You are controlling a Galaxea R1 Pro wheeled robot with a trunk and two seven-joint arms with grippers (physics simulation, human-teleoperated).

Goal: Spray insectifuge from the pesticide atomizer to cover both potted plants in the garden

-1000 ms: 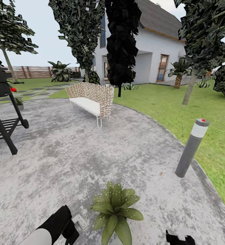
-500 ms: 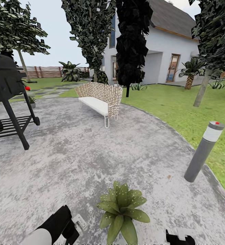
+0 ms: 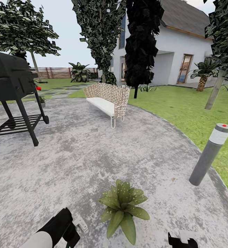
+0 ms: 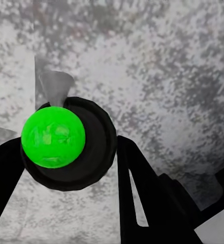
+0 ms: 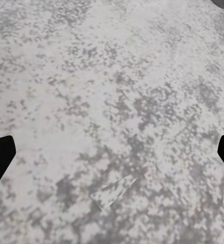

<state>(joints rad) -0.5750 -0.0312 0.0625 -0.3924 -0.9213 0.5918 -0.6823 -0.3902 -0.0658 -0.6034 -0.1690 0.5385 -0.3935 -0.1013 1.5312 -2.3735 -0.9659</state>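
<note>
Two potted plants need spray, and this looks like the spraying step. The big round grey paving [image 3: 93, 155] of the garden spreads out in front, with a white house [image 3: 176, 58] far behind. A black grill [image 3: 10, 82] stands at the left, a woven bench [image 3: 108, 100] sits in the middle distance, and a grey bollard lamp [image 3: 212, 153] leans at the right edge.

One potted plant [image 3: 124, 210] sits near, between the two arms. Its far leaves seem to have tiny pale dots. The other potted plant [image 3: 41, 100] is far off, beside the grill.

The left gripper [image 3: 70, 227] has its fingers clamped on the pesticide atomizer [image 4: 66, 145]. The right gripper [image 3: 182, 241] is low at the right, its fingertips [image 5: 0, 155] wide apart and holding nothing.

Next, I think the nozzle must aim right at the near plant's leaves.

The atomizer's round green top faces the left wrist camera, so I think its long side runs down toward the paving. A whitish bit pokes out toward the plant.
</note>
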